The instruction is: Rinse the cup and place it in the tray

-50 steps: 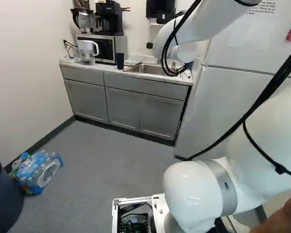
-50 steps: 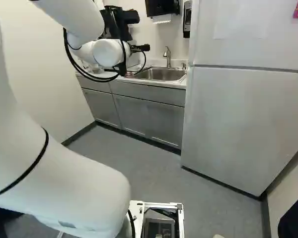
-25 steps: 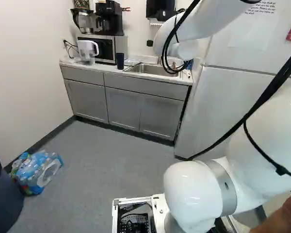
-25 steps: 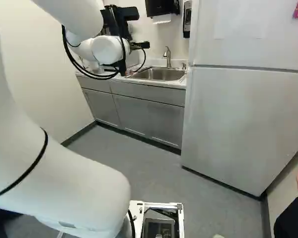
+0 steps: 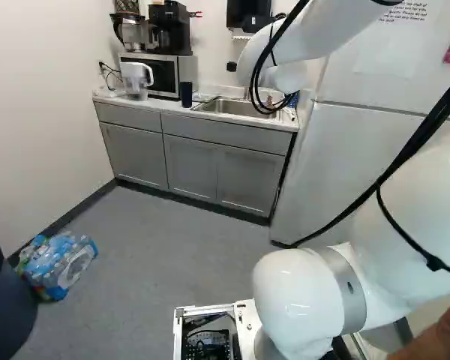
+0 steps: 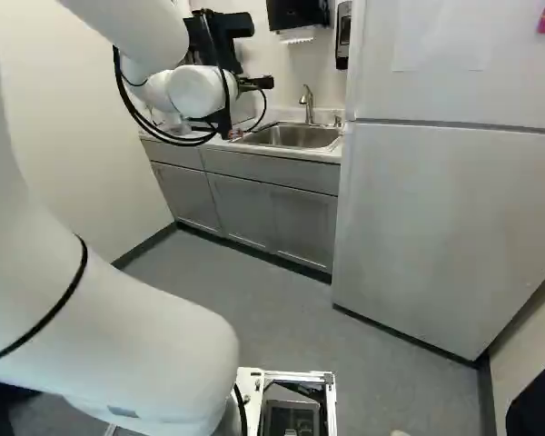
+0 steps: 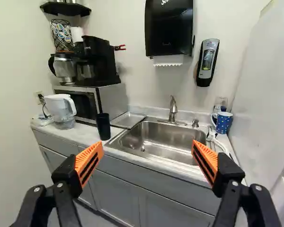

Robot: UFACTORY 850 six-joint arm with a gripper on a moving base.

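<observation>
While the dark cup (image 7: 103,126) stands close to the tabletop (image 7: 86,134)'s front edge, bare surface separates it from the pitcher (image 7: 61,112). Tray (image 7: 128,120) lies beside the sink (image 7: 163,141). Hand (image 6: 256,83) slightly higher than in the earliest frame; faces the sink, fingers wide apart, holding nothing.

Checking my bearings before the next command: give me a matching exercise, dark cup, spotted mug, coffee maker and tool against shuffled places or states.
1. Dark cup
2. Spotted mug
3. Coffee maker
4. Tool

A. On top of the microwave
B. Open
C. Upright between pitcher and sink
D. On the sink's refrigerator side

Pairs: 1-C; 2-D; 3-A; 4-B
</observation>
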